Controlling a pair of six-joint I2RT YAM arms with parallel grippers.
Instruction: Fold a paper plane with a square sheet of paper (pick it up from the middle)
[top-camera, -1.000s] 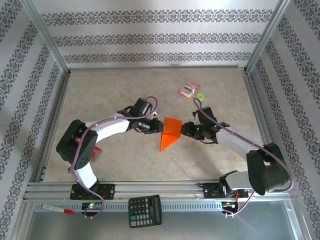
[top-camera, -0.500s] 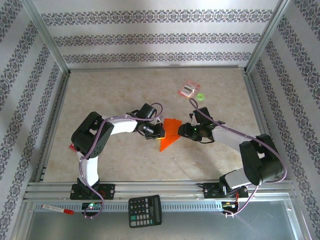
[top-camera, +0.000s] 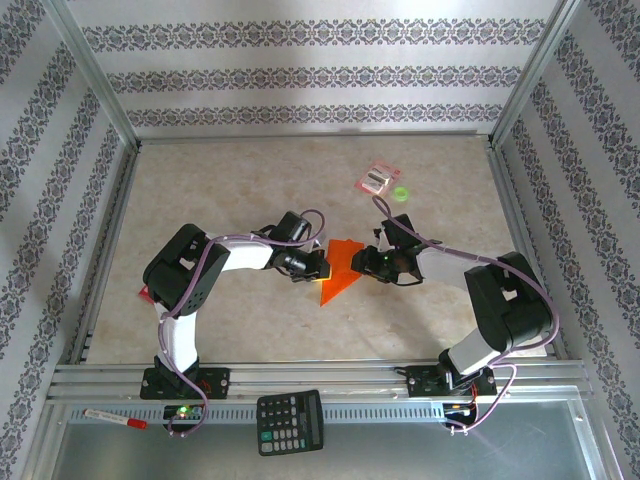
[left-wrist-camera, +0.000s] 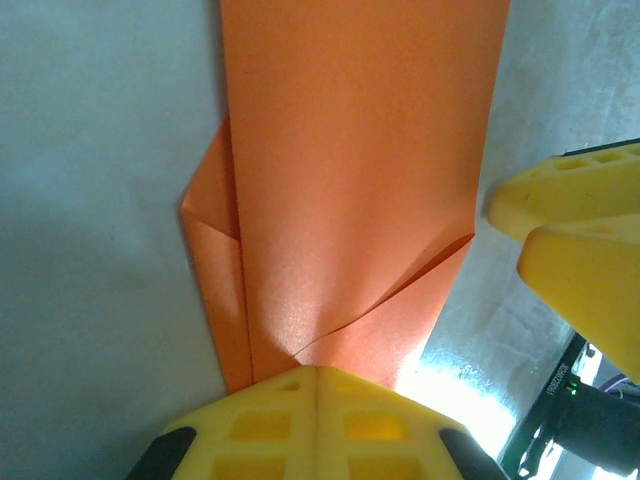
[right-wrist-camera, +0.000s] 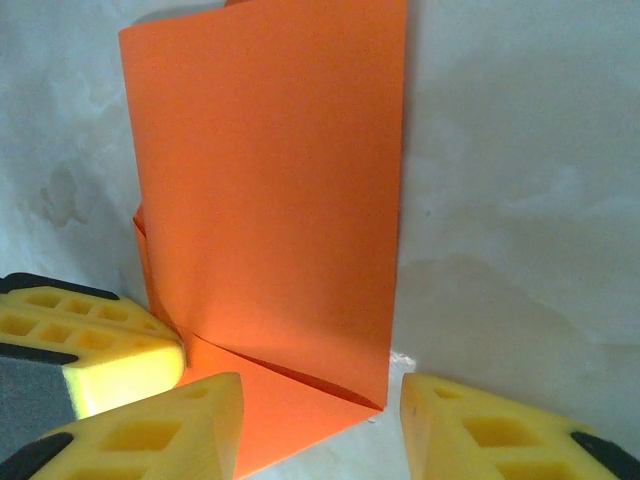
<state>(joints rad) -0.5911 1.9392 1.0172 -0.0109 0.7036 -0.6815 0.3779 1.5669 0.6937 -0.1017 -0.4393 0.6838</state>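
Beige tabletop (top-camera: 200, 180) inside patterned walls | left gripper (top-camera: 319, 267) shut, pressing on left edge of part-folded orange sheet (top-camera: 338, 275), table centre | right gripper (top-camera: 361, 262) jaws apart, astride sheet's right edge | black calculator (top-camera: 290, 421) on near rail | pink-red packet (top-camera: 378, 178) toward the back, just right of centre, contents too small to tell

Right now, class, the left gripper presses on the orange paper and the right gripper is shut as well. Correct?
No: the right wrist view shows the right gripper open, jaws astride a corner of the orange paper. The left gripper does press on it.
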